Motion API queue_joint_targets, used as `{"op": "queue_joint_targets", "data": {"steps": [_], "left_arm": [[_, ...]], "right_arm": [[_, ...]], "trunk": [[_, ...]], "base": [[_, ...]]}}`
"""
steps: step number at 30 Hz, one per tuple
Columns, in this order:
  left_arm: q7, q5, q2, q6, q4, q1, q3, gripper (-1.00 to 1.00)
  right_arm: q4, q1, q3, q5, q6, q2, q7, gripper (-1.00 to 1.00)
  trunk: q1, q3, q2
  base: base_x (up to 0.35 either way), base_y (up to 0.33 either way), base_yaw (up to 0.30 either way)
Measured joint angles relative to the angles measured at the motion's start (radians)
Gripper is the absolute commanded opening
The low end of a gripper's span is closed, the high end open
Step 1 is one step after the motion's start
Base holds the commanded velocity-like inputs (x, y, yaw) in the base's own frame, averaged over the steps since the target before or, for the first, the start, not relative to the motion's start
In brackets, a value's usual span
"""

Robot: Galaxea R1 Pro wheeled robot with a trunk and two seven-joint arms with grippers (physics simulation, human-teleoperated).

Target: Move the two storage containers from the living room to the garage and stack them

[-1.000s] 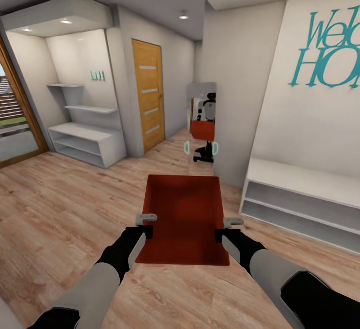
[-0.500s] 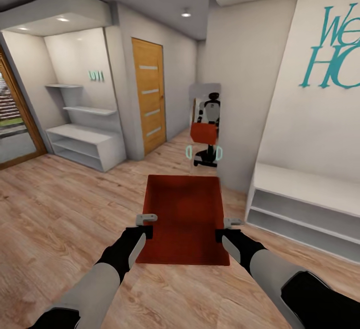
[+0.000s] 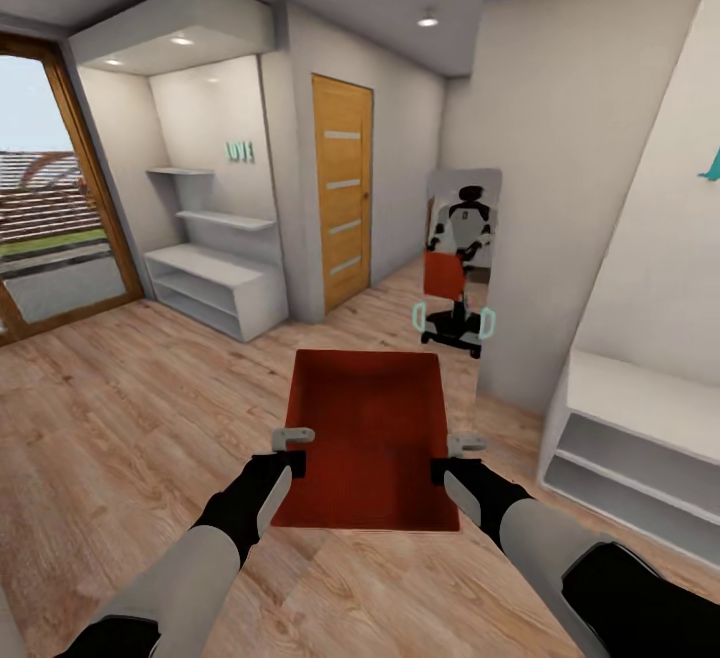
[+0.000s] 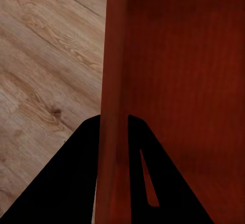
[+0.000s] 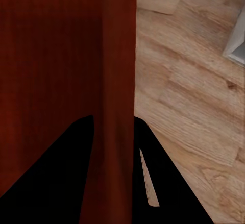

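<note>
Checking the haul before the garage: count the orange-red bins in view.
1: the storage container, held over the wood floor between the left gripper and right gripper. The mirror shows its reflection.

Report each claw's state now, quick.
Left claw: shut on the storage container, pinching its left wall.
Right claw: shut on the storage container, pinching its right wall.

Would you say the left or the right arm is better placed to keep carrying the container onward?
Neither alone: the left gripper clamps the storage container by one side wall, the right gripper by the opposite one.
</note>
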Motion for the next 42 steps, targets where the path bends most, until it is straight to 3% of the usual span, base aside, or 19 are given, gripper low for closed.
{"op": "queue_joint_targets", "data": {"steps": [18,42], "left_arm": [[0.000,0.000,0.000,0.000,0.000,0.000,0.000,-1.00],[0.000,0.000,0.000,0.000,0.000,0.000,0.000,-1.00]], "right_arm": [[0.000,0.000,0.000,0.000,0.000,0.000,0.000,-1.00],[0.000,0.000,-0.001,0.000,0.000,0.000,0.000,-1.00]], "trunk": [[0.000,0.000,0.000],[0.000,0.000,0.000]], "base": [[0.324,0.000,0.251],[0.324,0.000,0.010]]}}
